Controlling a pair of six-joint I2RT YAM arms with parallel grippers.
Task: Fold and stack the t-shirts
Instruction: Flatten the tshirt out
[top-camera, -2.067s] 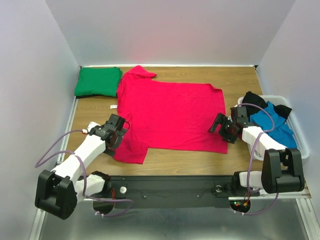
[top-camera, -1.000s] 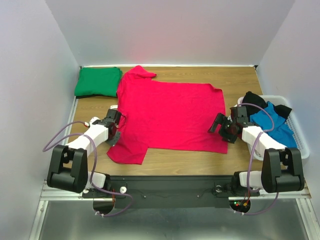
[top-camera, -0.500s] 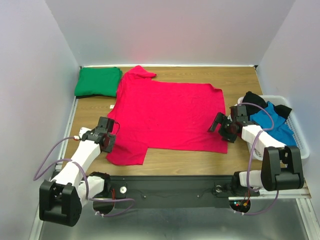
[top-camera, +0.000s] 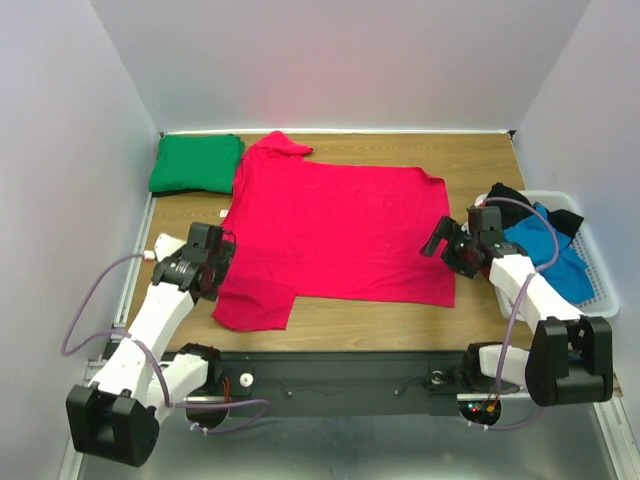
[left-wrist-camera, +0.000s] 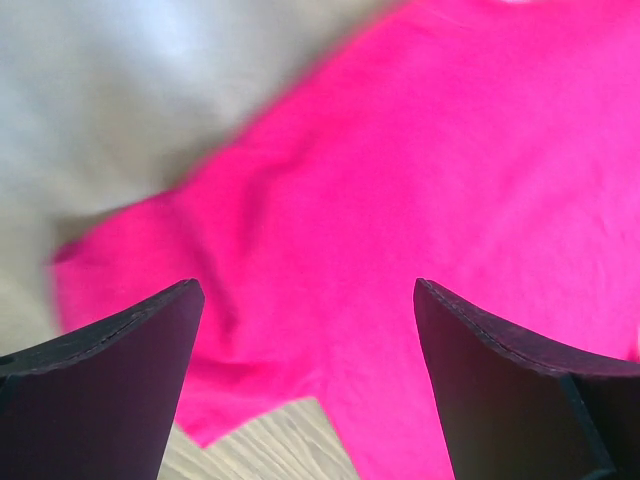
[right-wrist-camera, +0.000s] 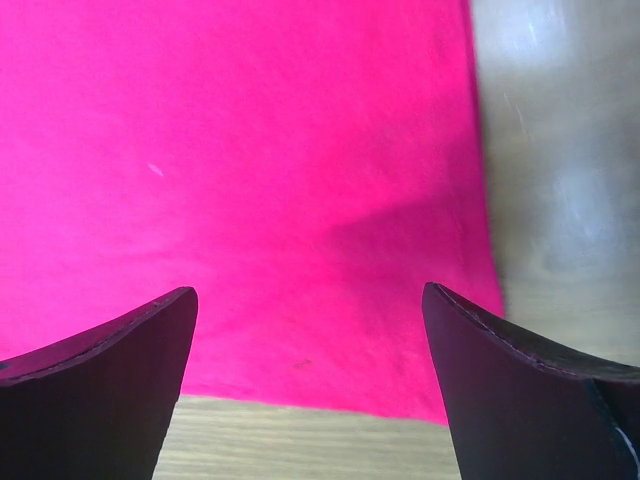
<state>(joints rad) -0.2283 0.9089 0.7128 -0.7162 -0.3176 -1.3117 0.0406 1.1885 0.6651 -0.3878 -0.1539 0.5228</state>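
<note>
The crimson red t-shirt (top-camera: 335, 230) lies spread flat across the middle of the table. It fills the left wrist view (left-wrist-camera: 400, 200) and the right wrist view (right-wrist-camera: 250, 150). The folded emerald green t-shirt (top-camera: 197, 162) sits at the far left corner. The bright blue t-shirt (top-camera: 545, 250) and the black t-shirt (top-camera: 505, 198) lie crumpled in the basket. My left gripper (top-camera: 218, 262) is open and empty above the red shirt's near left sleeve (left-wrist-camera: 306, 360). My right gripper (top-camera: 447, 243) is open and empty above the shirt's right hem (right-wrist-camera: 310, 370).
The white slatted basket (top-camera: 596, 270) stands at the right edge of the table. A small white tag (top-camera: 226, 212) lies on the wood left of the red shirt. Grey walls close in the back and both sides.
My left arm moved left from over the sleeve to its left edge. The near left sleeve now lies a little further left. My right gripper rose slightly.
</note>
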